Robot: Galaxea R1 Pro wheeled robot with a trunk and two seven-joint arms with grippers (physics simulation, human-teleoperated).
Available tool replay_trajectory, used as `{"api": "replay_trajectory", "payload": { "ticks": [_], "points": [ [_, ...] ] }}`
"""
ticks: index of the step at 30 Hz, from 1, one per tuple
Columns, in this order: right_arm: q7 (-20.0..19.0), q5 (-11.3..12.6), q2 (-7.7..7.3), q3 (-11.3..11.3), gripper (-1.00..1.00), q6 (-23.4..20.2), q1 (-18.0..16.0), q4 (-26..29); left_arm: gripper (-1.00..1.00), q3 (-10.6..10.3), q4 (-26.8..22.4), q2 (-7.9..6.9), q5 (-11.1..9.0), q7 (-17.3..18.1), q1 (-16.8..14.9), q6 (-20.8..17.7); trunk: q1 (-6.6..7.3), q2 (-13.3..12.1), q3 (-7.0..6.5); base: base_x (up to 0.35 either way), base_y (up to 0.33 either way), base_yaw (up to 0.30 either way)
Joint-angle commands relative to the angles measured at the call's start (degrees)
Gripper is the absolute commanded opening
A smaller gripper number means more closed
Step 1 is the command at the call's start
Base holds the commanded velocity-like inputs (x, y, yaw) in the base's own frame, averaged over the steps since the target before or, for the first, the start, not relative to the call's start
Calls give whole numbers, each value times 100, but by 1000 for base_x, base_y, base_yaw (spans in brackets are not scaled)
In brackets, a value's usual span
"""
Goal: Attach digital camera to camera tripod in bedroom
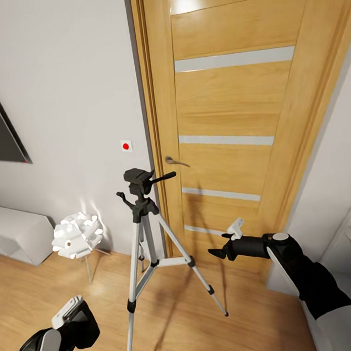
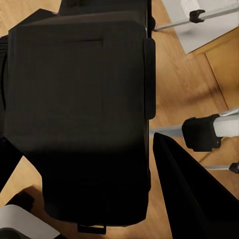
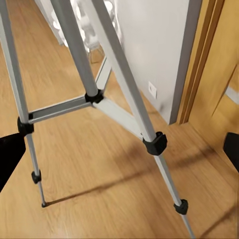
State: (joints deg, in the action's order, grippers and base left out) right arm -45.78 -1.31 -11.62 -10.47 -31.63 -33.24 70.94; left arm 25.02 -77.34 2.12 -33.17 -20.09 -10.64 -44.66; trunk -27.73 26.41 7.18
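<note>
Down at the low left of the head view, your left gripper [image 1: 68, 316] is closed around the small black boxy digital camera [image 2: 79, 109]. In the left wrist view the camera's dark body sits right between the fingers [image 2: 184, 189], so you have it already. It looks hard and smooth, so it could slip or twist if you loosen up. It is also the kind of thing that breaks if it falls on the light wood floor [image 1: 250, 317]. Keep your hold on the flat sides of the body, not on the lens.

Past the white spiky lamp [image 1: 77, 236] by the wall, the tall camera tripod with silver metal legs and black joints [image 1: 150, 251] stands on the floor in the middle, just in front of the wooden door with pale stripes [image 1: 233, 102]. Its black head [image 1: 137, 177] is at the top, with a long black handle sticking out toward the door. The legs look thin and light, so I think a bump could tip the whole thing over. Bring the camera down softly onto the flat top of the head, and do not push sideways.

Over on the right, your right gripper [image 1: 219, 253] hangs near the tripod, apart from it, with its fingers spread and nothing between them. You could use it to steady a leg high up near the black middle joint [image 3: 94, 95].
</note>
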Motion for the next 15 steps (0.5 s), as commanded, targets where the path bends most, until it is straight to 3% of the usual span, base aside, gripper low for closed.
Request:
{"api": "replay_trajectory", "payload": {
  "ticks": [1,10,15],
  "points": [
    [-17,-14,-4,-4,100,-31,-5,8,-100,10,-8,5,-48,-38,-7,-25,-3,12,11,3,-3,80],
    [-18,-125,1,-7,100,-20,1,-1,-100,21,-9,0,-49,-38,-8,-25,-3,12,-16,1,-1,194],
    [-21,-236,-8,-128,100,154,2,-18,-100,29,-45,-1,-47,-38,-8,-40,-3,12,-35,0,0,260]
  ]
}}
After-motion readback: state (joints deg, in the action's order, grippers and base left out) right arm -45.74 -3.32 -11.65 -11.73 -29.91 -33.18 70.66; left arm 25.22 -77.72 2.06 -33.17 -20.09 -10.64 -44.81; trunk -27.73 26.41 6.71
